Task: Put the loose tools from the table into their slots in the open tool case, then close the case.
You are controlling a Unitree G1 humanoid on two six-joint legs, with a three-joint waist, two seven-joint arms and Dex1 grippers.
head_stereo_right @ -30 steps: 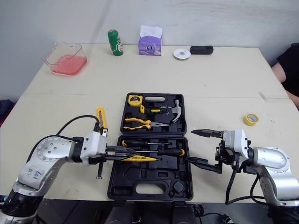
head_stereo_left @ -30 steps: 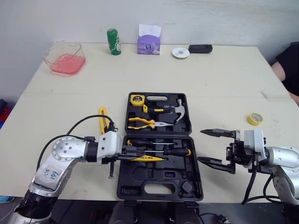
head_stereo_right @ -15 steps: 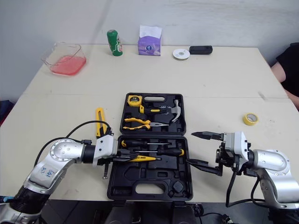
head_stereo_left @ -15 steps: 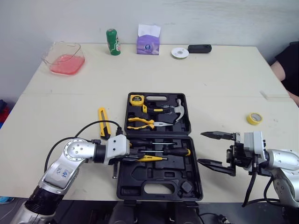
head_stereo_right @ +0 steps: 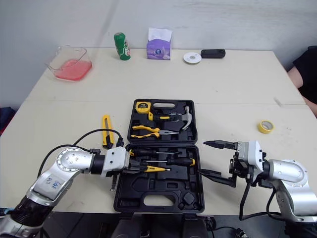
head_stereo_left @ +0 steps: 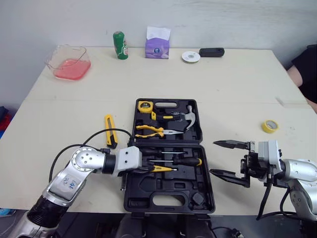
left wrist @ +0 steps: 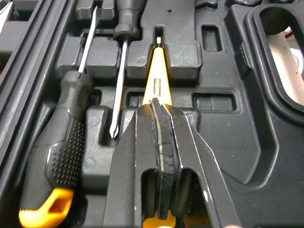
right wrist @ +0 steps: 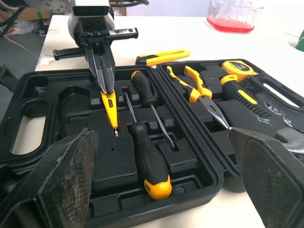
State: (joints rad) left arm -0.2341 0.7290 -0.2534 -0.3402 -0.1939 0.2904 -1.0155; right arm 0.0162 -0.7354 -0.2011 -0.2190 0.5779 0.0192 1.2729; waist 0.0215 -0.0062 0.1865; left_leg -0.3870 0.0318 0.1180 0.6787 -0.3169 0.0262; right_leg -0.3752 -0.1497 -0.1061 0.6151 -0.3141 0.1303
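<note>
Here, the black tool case is seen lying open near the front edge of the surface. The left jaws are brought together over the case's near half, just above a slim yellow screwdriver, which is laid along a moulded slot. Just beside it, two black-handled screwdrivers are seated in their own slots. In the far half, a tape measure, yellow-handled pliers and a hammer are held in place. A yellow utility knife is left loose on the surface just to the left of the case, and a roll of yellow tape is left well apart to the right. The right jaws are held wide apart and empty, just beside the case's right edge. A pink-filled container, a green can and a tissue pack are set along the far side.
</note>
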